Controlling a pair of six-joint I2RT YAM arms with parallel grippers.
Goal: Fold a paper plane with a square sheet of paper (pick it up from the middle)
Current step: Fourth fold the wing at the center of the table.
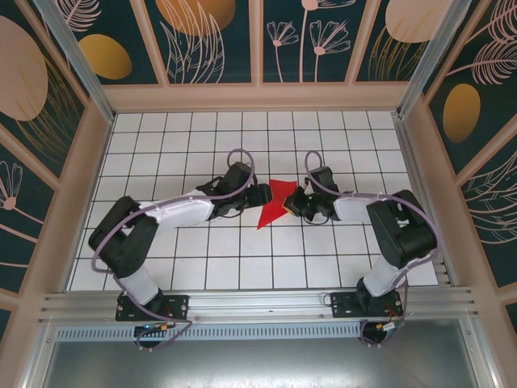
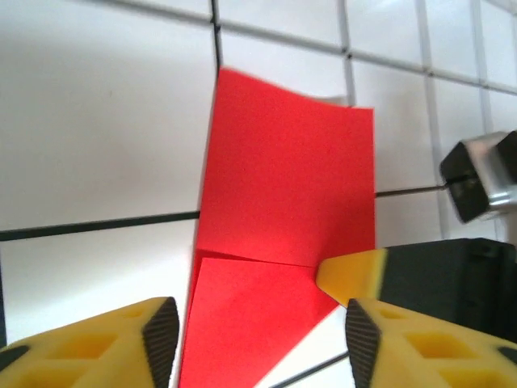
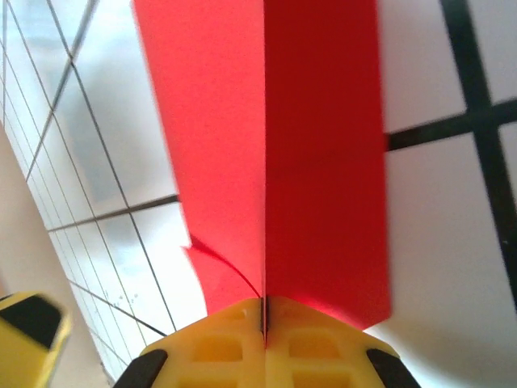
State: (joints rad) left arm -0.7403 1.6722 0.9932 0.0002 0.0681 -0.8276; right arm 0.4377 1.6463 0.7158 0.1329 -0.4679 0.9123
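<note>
**Mid-fold: right jaws pinch the centre crease, left jaws stand open over the paper**

Location. The paper (image 1: 276, 200) lies at the middle of the bench (image 1: 202, 259), between the two arms. It is partly folded: from above it reads as a narrow kite with its point toward the near-left. It is not yet a finished plane.

Right jaws. Closed tight on the paper. In the right wrist view the fingertips (image 3: 234, 343) meet on the fold line, and the two halves of the paper (image 3: 323, 162) spread away to either side of that crease. This is a firm pinch at the paper's end.

Left jaws. Fairly wide apart and holding nothing. In the left wrist view the two fingers (image 2: 105, 347) sit either side of the paper's (image 2: 283, 178) lower corner. I cannot see either pad touching it. A yellow tip of the right jaws (image 2: 351, 276) rests at the paper's right edge.

Step (judged). A folding stage along the centre line, with the right side anchoring and the left side free to re-grip.

Next move (judged). The left jaws need to close on a single flap edge near the crease, then turn it over, once the right jaws have let go. The paper is thin, so catching both layers risks a skewed crease or a tear.
</note>
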